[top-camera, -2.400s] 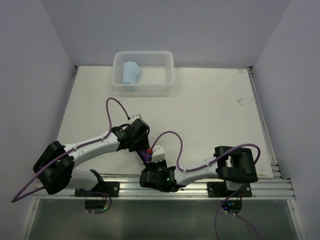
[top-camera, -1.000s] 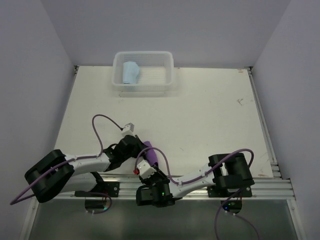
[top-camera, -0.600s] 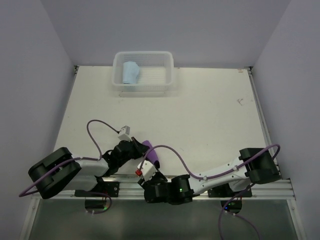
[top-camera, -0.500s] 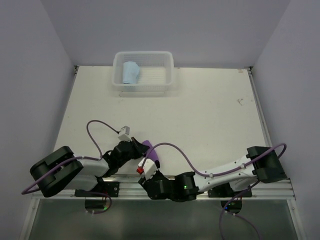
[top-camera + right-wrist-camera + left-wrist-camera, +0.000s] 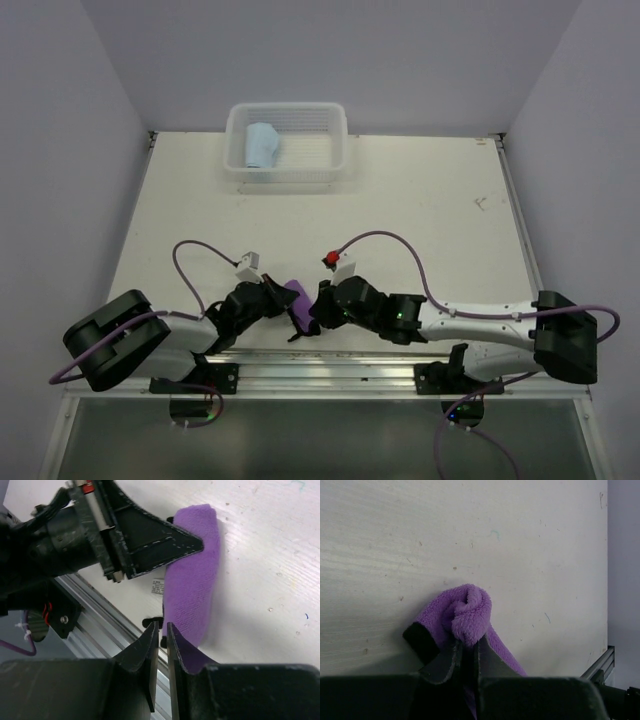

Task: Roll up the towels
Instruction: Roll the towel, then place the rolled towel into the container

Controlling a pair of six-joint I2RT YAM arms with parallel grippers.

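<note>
- The purple towel (image 5: 298, 298) lies close to the near edge of the table (image 5: 420, 220), a little left of the middle, with both arms reaching in low over it.
- From the left wrist view it is wound into a soft roll (image 5: 467, 612), with a strip of its dark side showing at the left end.
- The left claw (image 5: 467, 647) is pinched tight on that roll. Its two fingers are almost together, with purple pile squeezed between them.
- From above, the left claw (image 5: 283, 300) comes at the towel from the left and the right claw (image 5: 315, 312) from the right, so the two nearly meet over the cloth.
- In the right wrist view the towel (image 5: 192, 590) stretches away as a long purple bundle, with a small white label (image 5: 159, 586) on its edge.
- The right claw (image 5: 161, 630) sits at the near end of the bundle, its fingers drawn in to a thin slit. I cannot tell whether any cloth is caught in it.
- The metal rail (image 5: 100, 625) along the table's near edge runs just beside the towel.
- The light blue towel (image 5: 262, 146) sits in the left part of the white basket (image 5: 287, 108), at the far edge of the table and well apart from the arms.
</note>
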